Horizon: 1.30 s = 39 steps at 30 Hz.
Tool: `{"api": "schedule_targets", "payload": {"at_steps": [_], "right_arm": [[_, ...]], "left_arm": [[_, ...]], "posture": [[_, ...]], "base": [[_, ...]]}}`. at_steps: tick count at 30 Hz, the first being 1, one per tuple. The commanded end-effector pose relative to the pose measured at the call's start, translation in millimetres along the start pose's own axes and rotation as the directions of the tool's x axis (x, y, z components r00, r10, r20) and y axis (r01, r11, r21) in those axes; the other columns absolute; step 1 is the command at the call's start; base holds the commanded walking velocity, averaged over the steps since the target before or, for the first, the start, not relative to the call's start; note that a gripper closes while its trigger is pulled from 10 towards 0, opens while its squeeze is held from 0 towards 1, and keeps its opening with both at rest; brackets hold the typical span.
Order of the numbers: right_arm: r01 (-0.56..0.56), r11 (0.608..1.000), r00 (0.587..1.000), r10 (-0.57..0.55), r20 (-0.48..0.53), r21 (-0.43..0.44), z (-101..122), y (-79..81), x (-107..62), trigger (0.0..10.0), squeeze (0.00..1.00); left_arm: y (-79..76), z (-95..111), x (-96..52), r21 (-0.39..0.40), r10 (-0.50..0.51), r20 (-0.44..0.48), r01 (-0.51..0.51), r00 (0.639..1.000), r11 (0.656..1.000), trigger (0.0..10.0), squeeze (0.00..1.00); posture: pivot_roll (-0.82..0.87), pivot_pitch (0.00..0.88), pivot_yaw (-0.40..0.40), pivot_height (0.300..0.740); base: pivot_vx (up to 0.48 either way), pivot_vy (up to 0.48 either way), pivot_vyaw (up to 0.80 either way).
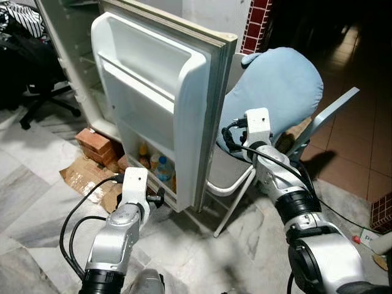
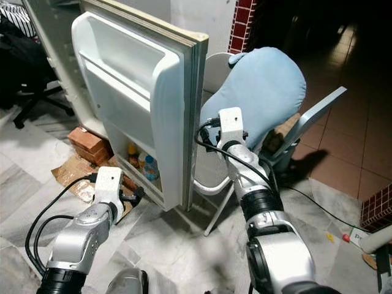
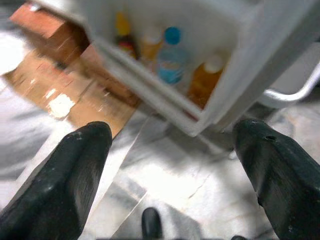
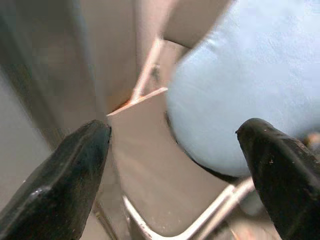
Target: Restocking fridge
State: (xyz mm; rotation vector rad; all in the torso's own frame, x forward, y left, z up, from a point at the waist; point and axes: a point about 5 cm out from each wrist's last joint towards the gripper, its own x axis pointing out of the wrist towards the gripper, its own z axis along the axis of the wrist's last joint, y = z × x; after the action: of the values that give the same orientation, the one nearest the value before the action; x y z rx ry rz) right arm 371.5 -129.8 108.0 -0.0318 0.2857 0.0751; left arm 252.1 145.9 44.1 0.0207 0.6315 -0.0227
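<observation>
The fridge door (image 1: 177,104) is swung wide, exposing its bottles (image 3: 172,62); the left gripper (image 3: 172,165) and right gripper (image 4: 175,165) are spread apart, empty.

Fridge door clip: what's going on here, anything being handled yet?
Nothing is held yet. The robot stands at the open fridge door. Its left end effector is open and empty, low beside the door's bottom shelf, where a few bottles already sit. The right end effector is open too, behind the door's outer edge, facing a chair with a blue cushion.
</observation>
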Motion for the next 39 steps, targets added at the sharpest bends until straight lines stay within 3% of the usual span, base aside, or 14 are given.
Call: {"api": "schedule_targets", "payload": {"at_steps": [1, 4, 13, 16, 17, 19, 20, 21, 22, 25, 28, 32, 37, 39], "right_arm": [[0.081, 0.996, 0.996, -0.081, 0.021, 0.031, 9, -6.4, 3.0, 10.0, 0.0], [0.064, 0.989, 0.995, -0.074, 0.071, 0.136, 30, 11.3, 8.2, 10.0, 0.0], [-0.202, 0.953, 0.946, 0.13, 0.296, 0.225, 103, 95.9, 3.6, 10.0, 0.0], [-0.496, 0.84, 0.833, 0.389, 0.393, 0.22, 120, 140.5, -13.4, 10.0, 0.0], [-0.496, 0.84, 0.833, 0.389, 0.393, 0.22, 120, 140.5, -13.4, 10.0, 0.0], [-0.812, 0.571, 0.552, 0.687, 0.473, 0.119, 123, 168.2, -45.9, 10.0, 0.0], [-0.87, 0.487, 0.461, 0.753, 0.47, 0.074, 118, 167.4, -56.3, 10.0, 0.0], [-0.899, 0.435, 0.406, 0.788, 0.462, 0.047, 114, 166.3, -62.9, 10.0, 0.0], [-0.896, 0.443, 0.404, 0.808, 0.43, 0.009, 103, 157.5, -63.0, 10.0, 0.0], [-0.843, 0.537, 0.506, 0.809, 0.299, -0.026, 65, 121.6, -47.8, 10.0, 0.0], [-0.703, 0.7, 0.698, 0.713, 0.068, -0.123, 16, 61.6, -21.7, 10.0, 0.0], [-0.563, 0.8, 0.825, 0.557, -0.092, -0.205, -4, 13.4, -18.3, 10.0, 0.0], [-0.471, 0.862, 0.881, 0.468, -0.064, -0.188, -4, 3.7, -15.7, 10.0, 0.0], [-0.386, 0.904, 0.92, 0.392, -0.005, -0.181, -9, -1.8, -17.7, 10.0, 0.0]], "left_arm": [[12.6, -1, -3.9, -0.011, 0.065, -0.007, -0.066, 0.998, 0.998, 10.0, 0.0], [40.3, -14, -8.3, -0.085, 0.172, -0.058, -0.176, 0.983, 0.981, 10.0, 0.0], [60.6, -53, -16.1, -0.084, 0.176, -0.21, -0.197, 0.962, 0.977, 10.0, 0.0], [61.3, -52, -16.3, -0.082, 0.181, -0.201, -0.201, 0.963, 0.976, 10.0, 0.0], [61.3, -52, -16.3, -0.082, 0.181, -0.201, -0.201, 0.963, 0.976, 10.0, 0.0], [60.9, -49, -15.8, -0.066, 0.183, -0.187, -0.198, 0.965, 0.978, 10.0, 0.0], [60.7, -50, -16.0, -0.066, 0.182, -0.188, -0.197, 0.965, 0.978, 10.0, 0.0], [60.6, -50, -16.1, -0.067, 0.181, -0.189, -0.197, 0.965, 0.978, 10.0, 0.0], [60.8, -51, -16.3, -0.073, 0.181, -0.193, -0.199, 0.964, 0.977, 10.0, 0.0], [61.5, -51, -15.9, -0.081, 0.182, -0.198, -0.201, 0.963, 0.976, 10.0, 0.0], [62.1, -52, -15.1, -0.086, 0.18, -0.203, -0.2, 0.963, 0.976, 10.0, 0.0], [61.3, -51, -13.1, -0.075, 0.17, -0.205, -0.189, 0.964, 0.979, 10.0, 0.0], [62.2, -45, -11.8, -0.052, 0.177, -0.162, -0.188, 0.971, 0.981, 10.0, 0.0], [63.9, -30, -11.3, -0.021, 0.206, -0.044, -0.207, 0.978, 0.978, 10.0, 0.0]], "posture": [[0.1, 0.0, -0.025, 0.74], [0.1, 0.0, -0.019, 0.74], [0.12, 0.0, -0.026, 0.74], [0.13, 0.0, -0.037, 0.74], [0.13, 0.0, -0.037, 0.74], [0.14, 0.0, -0.05, 0.74], [0.14, 0.0, -0.05, 0.74], [0.14, 0.0, -0.05, 0.74], [0.14, 0.0, -0.052, 0.74], [0.13, 0.0, -0.053, 0.74], [0.12, 0.0, -0.046, 0.74], [0.11, 0.0, -0.037, 0.74], [0.12, 0.0, -0.036, 0.74], [0.12, 0.0, -0.04, 0.74]], "base": [[0.0, 0.0, 0.0], [0.0, 0.0, 0.0], [0.0, 0.0, 0.0], [0.0, 0.0, 0.0], [0.0, 0.0, 0.0], [0.0, 0.0, 0.0], [0.0, 0.0, 0.0], [0.0, 0.0, 0.0], [0.0, 0.0, 0.0], [0.0, 0.0, 0.0], [0.0, 0.0, 0.0], [0.0, 0.0, 0.0], [0.0, 0.0, 0.0], [0.0, 0.0, 0.0]]}}
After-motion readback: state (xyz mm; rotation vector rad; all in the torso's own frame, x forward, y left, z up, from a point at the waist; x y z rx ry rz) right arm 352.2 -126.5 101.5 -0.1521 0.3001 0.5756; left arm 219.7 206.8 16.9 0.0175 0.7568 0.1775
